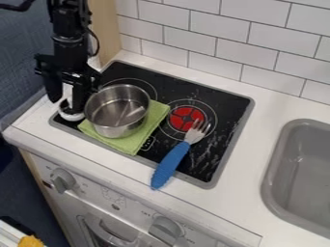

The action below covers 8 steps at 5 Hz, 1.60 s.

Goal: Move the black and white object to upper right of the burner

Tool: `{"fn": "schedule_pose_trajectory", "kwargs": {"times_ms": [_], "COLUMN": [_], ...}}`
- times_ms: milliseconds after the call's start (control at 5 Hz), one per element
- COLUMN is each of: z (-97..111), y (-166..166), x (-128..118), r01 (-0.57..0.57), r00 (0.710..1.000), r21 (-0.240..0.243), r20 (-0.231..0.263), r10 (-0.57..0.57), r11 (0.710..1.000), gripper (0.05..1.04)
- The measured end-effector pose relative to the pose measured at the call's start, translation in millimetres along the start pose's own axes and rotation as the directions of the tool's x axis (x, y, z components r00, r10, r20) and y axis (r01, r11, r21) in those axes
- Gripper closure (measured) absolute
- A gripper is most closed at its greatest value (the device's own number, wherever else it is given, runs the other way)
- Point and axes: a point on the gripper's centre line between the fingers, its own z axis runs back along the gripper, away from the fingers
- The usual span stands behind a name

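We see the black and white object (73, 116) at the left corner of the stovetop (222, 166), just beside the pot (116, 113) and left of the red burner (185, 116). It lies right below the claw (64, 100), nearer its right-hand finger in the camera view. We find the claw open, its fingers well parted, with nothing gripped that we can make out; whether that fingertip touches the object, we cannot tell.

Black pincer (65, 102) downward, fingers apart.
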Motion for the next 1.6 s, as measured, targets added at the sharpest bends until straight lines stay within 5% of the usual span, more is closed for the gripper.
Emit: {"fn": "schedule_pose_trajectory", "kwargs": {"times_ms": [200,600,800,1000,1200,1600], "z": [-0.4,4.5,53.3,83.2,94.5,101.1], "y": [-2.5,-9.2,11.5,0.8,-53.1,-165.1], "x": [1.0,-6.5,-24.1,-28.6,0.8,37.1], "r01": [0.005,0.012,-0.124,-0.152,0.040,0.279], "r00": [1.000,1.000,0.988,0.977,0.979,0.941], "r21": [-0.002,-0.020,0.018,-0.008,-0.120,-0.095], "r20": [0.003,0.004,0.093,0.152,0.204,0.227], "r10": [-0.005,-0.012,0.122,0.151,-0.015,-0.252], "r11": [1.000,1.000,0.992,0.988,0.992,0.956], "gripper": [0.780,0.852,0.853,0.853,0.853,0.853]}}
